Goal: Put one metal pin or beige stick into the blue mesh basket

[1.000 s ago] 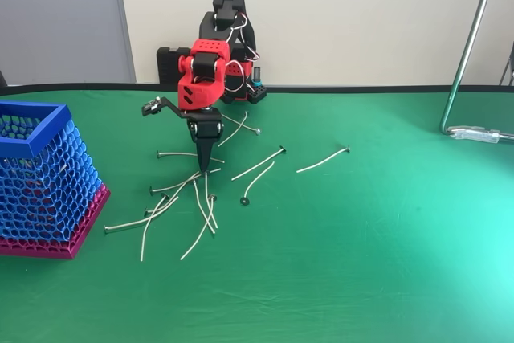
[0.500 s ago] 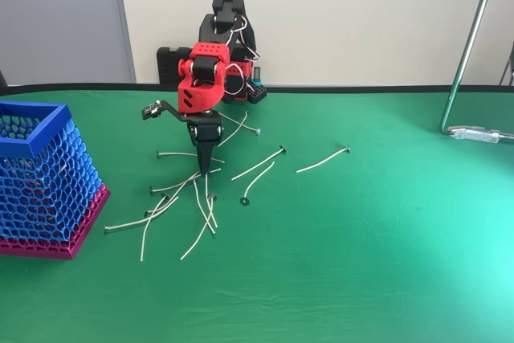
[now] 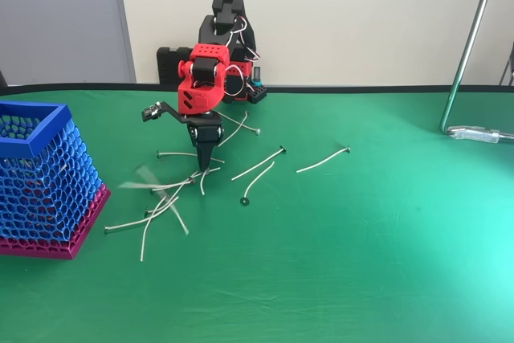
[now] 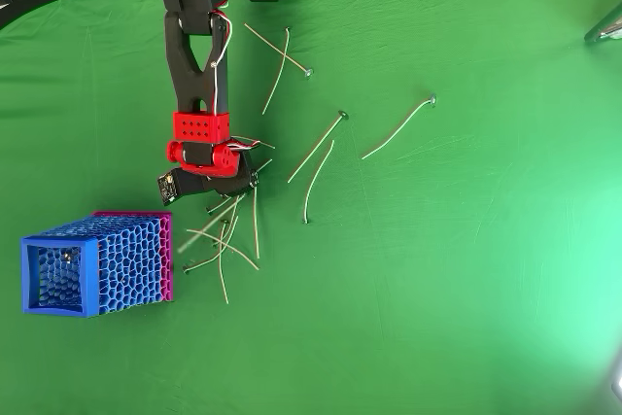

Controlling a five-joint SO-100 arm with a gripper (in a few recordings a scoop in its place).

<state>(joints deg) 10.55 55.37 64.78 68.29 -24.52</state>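
Green cloth covers the bench (image 3: 385,263). End effector (image 3: 204,171) points down into the pile of beige pins (image 3: 161,206), tips pressed together; whether a pin is pinched cannot be told. Some pins there show as blurred streaks. Blue mesh basket (image 3: 36,178) stands at left, apart from the pile.

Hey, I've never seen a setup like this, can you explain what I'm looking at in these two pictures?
It's a small red and black robot arm on a green table. One picture is taken from the front, the other looks straight down. Its pincer points down into a loose pile of thin beige pins; more pins lie scattered nearby. A few look blurred, as if just disturbed. Whether the pincer grips one is too small to tell. A blue mesh basket stands at the picture's left, where one pin should go.
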